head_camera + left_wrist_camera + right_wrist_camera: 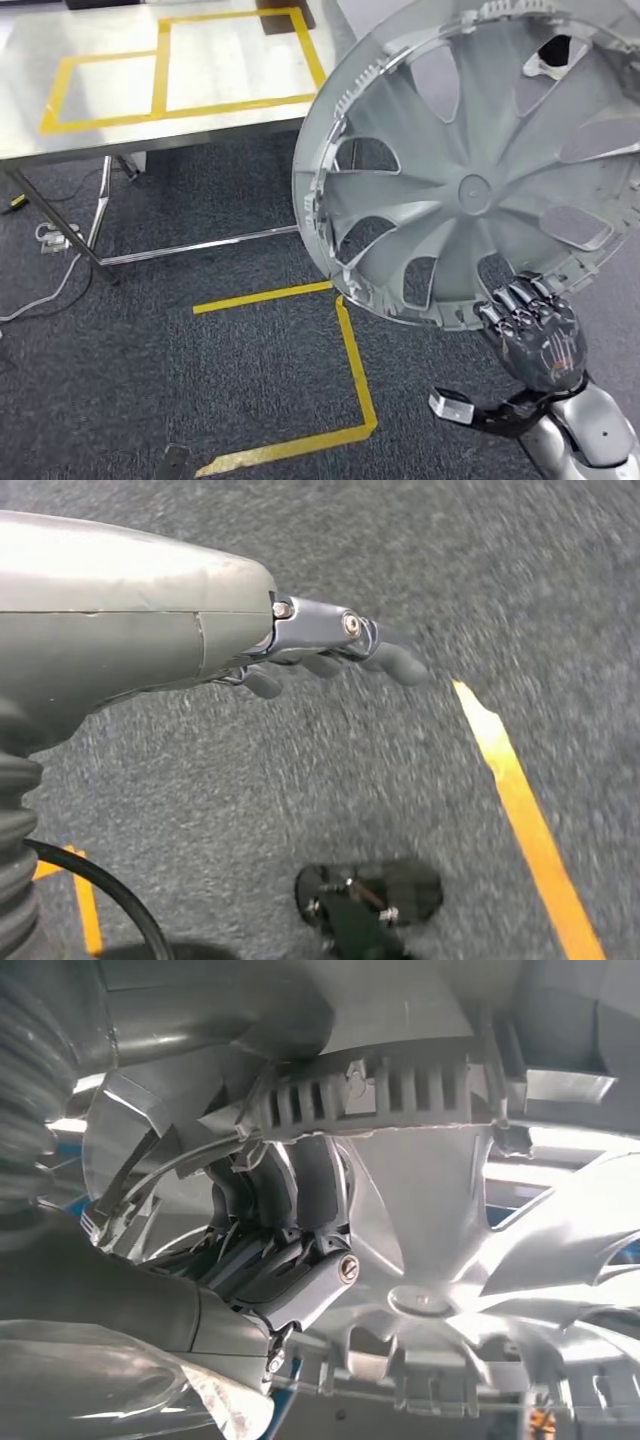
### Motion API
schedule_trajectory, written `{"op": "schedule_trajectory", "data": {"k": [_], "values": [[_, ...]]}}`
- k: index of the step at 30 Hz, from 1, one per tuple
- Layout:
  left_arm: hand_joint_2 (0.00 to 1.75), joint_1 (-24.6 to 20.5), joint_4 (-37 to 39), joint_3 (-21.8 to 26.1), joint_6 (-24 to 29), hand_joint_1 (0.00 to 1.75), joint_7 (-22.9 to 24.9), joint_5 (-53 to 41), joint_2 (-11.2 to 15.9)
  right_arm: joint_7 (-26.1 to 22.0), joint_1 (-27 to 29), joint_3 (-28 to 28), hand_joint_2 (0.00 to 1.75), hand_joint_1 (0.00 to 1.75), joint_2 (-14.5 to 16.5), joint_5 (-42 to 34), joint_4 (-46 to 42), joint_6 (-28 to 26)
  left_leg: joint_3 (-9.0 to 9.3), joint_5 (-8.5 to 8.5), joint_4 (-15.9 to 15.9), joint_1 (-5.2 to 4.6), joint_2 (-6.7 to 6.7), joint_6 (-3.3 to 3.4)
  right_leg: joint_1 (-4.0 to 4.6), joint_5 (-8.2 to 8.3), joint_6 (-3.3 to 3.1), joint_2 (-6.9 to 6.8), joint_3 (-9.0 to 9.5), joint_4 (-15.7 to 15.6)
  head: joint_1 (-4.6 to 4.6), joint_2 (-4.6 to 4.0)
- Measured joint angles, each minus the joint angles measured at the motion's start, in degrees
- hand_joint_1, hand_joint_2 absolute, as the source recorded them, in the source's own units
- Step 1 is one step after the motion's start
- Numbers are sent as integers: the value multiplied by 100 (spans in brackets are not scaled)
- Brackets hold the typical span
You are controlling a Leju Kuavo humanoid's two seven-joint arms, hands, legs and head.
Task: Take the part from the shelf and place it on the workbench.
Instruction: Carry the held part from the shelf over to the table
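1. Gripping the lower rim of a large silver wheel cover (472,170), the right hand (537,335) has its dark fingers (521,300) clamped over the edge, and the cover stands tilted in the air to the robot's right, well off the floor.
2. From the right wrist view, the fingers (302,1260) hook in through the ribbed rim of the wheel cover (453,1210), between its spokes; the thumb's hold cannot be made out there.
3. The left hand (332,645) hangs over the grey carpet (453,580) with nothing in it, fingers stretched out loosely, close side by side.
4. The steel workbench (98,130), marked with yellow tape rectangles (160,65), lies ahead and to the left, well apart from the cover; the placing is judged not yet done.
5. Risk: the cover is wide and held at one point on its rim, so it could likely swing or twist in the grip as the robot walks, and slip out.
6. Risk: its far edge reaches high and wide, so it might strike the bench edge or leg (56,215) if brought over too low.
7. Risk: cables (45,290) lie on the carpet by the bench leg, and a step there could catch them.
8. Risk: letting go while the cover is still tilted could send it rolling or sliding off the smooth top.
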Motion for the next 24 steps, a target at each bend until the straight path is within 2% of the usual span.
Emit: {"op": "schedule_trajectory", "data": {"k": [1,2,3,4,5,6,7,8,9,10,12,13,14,16,18,19,20,22,24], "values": [[175,-13,1,-5,-12,0,4,-7,-1,-11,11,-5,175,175,-1,-30,1,0,0,-1,1,-1,-79,20,3,-160,-5,164,-192,373,15,0],[175,-21,1,-13,-21,0,9,-11,-1,-25,26,-10,175,175,-2,-56,3,0,1,-3,3,-6,-165,36,8,-289,-12,245,-417,762,26,0],[175,-21,1,-20,-29,0,13,-18,-4,-43,45,-13,175,175,-3,-77,5,0,5,-6,5,-11,-254,42,13,-336,-20,282,-609,1051,32,0],[175,-16,1,-26,-34,0,17,-24,-7,-60,61,-11,175,175,-3,-90,7,0,11,-9,7,-15,-342,45,17,-270,-28,297,-720,1147,32,-1],[175,-12,1,-30,-36,0,20,-28,-7,-71,72,-11,175,175,-3,-96,8,0,22,-13,10,-15,-431,44,17,-92,-38,314,-727,1019,31,-1],[175,-10,1,-32,-37,0,20,-32,-8,-76,79,-11,175,175,-3,-97,9,0,35,-19,13,-13,-517,38,14,160,-51,359,-637,702,32,0],[175,-12,1,-32,-41,0,21,-33,-9,-78,81,-11,175,175,-3,-97,10,0,43,-28,21,-14,-600,26,5,375,-63,474,-510,333,32,-1],[175,-17,0,-33,-46,0,21,-33,-10,-78,83,-11,175,175,-3,-97,10,0,38,-37,38,-16,-679,7,-10,517,-74,586,-366,-10,32,-1],[175,-18,0,-33,-53,0,22,-33,-10,-79,88,-11,175,175,-3,-96,11,0,23,-39,46,-15,-749,-20,-17,579,-85,672,-265,-230,31,-1],[175,-13,0,-33,-60,0,23,-33,-10,-81,90,-10,175,175,-3,-95,12,0,4,-32,47,-11,-811,-51,-19,568,-99,718,-213,-319,30,-1],[175,16,1,-33,-65,0,28,-33,-2,-83,91,-8,175,175,-3,-91,12,0,-25,-15,35,5,-896,-113,-18,570,-142,620,-177,-354,27,-1],[175,29,1,-33,-65,0,31,-33,1,-83,89,-7,175,175,-3,-91,11,0,-40,-42,70,-4,-812,-146,-25,576,-170,561,-160,-367,18,-1],[175,33,1,-34,-66,0,32,-33,4,-80,91,-7,175,175,-3,-93,11,0,-92,-124,192,-13,-662,-180,-32,576,-199,488,-139,-382,0,-1],[175,19,1,-35,-69,0,34,-33,-1,-77,97,-7,175,175,-3,-99,11,0,-334,-425,746,-17,-293,-242,-24,557,-249,333,-94,-396,-30,-1],[175,4,1,-35,-76,0,34,-33,-7,-79,102,-7,175,175,-3,-107,12,0,-639,-692,1408,12,-166,-272,-8,528,-274,173,-63,-395,-33,-1],[175,6,1,-35,-79,0,34,-32,-9,-83,104,-6,175,175,-3,-114,13,0,-701,-699,1548,20,-150,-274,-4,513,-277,93,-47,-395,-35,-1],[175,10,1,-35,-77,0,34,-32,-9,-88,105,-4,175,175,-3,-123,15,0,-660,-600,1476,22,-138,-265,0,497,-275,16,-27,-395,-37,-1],[175,14,1,-37,-42,0,44,-33,-5,-95,102,-2,175,175,-3,-164,18,0,-321,-234,809,5,-31,-216,11,456,-259,-128,27,-396,-37,-1],[175,-3,1,-44,6,0,73,-36,-3,-111,95,-2,175,175,-3,-247,21,0,-17,-57,205,-54,156,-149,39,416,-211,-236,54,-398,-31,-1]]}}
